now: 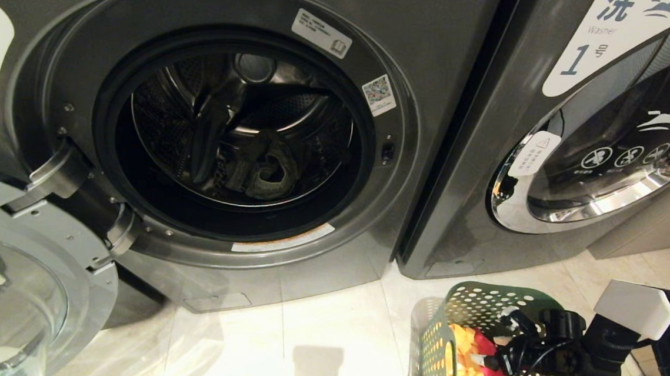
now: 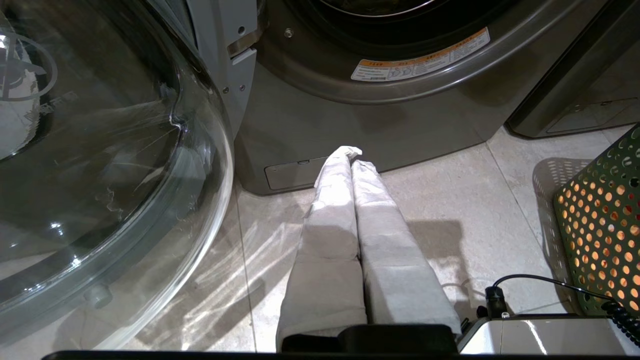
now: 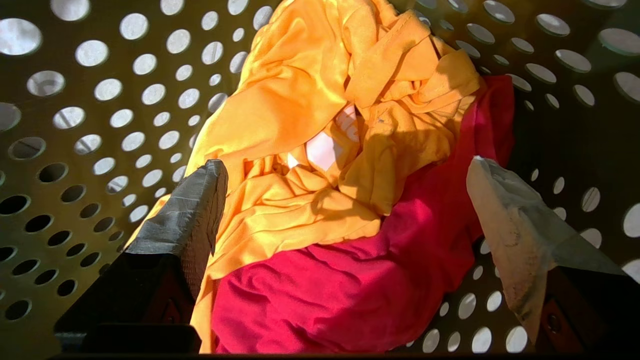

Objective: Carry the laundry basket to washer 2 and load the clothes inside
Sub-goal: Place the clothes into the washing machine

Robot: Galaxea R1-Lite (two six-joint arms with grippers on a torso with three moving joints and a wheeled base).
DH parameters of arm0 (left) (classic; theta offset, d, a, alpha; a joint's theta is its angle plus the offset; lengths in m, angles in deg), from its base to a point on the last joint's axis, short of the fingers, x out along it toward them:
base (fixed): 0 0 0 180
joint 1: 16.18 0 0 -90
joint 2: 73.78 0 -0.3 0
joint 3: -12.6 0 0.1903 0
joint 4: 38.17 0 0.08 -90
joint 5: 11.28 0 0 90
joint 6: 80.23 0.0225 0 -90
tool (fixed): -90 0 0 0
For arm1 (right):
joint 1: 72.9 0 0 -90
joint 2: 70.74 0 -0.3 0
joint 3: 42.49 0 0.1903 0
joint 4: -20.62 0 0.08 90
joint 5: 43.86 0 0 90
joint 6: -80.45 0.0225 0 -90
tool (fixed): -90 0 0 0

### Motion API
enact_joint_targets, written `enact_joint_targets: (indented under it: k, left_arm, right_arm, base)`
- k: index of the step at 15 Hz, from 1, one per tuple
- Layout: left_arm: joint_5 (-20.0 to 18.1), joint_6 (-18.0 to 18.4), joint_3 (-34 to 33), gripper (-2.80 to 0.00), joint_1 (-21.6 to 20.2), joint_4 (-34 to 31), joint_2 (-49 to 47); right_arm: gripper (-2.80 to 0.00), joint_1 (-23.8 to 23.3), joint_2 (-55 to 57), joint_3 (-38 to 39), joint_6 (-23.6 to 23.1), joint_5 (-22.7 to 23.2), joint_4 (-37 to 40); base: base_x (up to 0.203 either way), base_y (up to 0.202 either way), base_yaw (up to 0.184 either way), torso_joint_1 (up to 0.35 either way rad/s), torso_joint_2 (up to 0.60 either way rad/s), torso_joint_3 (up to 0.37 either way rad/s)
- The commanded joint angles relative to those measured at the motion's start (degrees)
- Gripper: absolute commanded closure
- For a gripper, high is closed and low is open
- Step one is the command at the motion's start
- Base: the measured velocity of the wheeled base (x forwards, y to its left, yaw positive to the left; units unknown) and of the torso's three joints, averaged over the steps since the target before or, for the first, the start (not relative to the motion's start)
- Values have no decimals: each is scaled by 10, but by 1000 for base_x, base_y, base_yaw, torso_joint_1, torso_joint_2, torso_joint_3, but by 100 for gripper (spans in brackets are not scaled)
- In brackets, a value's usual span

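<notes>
Lower right of the head view, the green perforated laundry basket [image 1: 436, 342] holds yellow-orange and red-pink clothes [image 3: 350, 210]; the right gripper [image 3: 345, 200] reaches inside, fingers spread wide.

The left gripper [image 2: 350, 155] hangs pressed together.

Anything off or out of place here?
Nothing stands out. The dark grey open washer already holds one garment; yellow-orange cloth and red-pink cloth lie in the upright green perforated basket, open right gripper above them.
</notes>
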Motion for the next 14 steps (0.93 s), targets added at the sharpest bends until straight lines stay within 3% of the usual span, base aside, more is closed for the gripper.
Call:
enact_joint_targets:
  k: [1,9,14]
  left_arm:
    - [0,0,0,0,0,0,0]
    - [0,0,0,0,0,0,0]
    - [0,0,0,0,0,0,0]
  right_arm:
    - [-280,0,32,-26,-1,1,-3]
    - [-280,-1,102,-116,-2,-6,-2]
    - [-280,12,107,-119,-3,-14,-1]
  base:
    - [0,0,0,0,0,0]
    - [0,0,0,0,0,0]
    - [0,0,0,0,0,0]
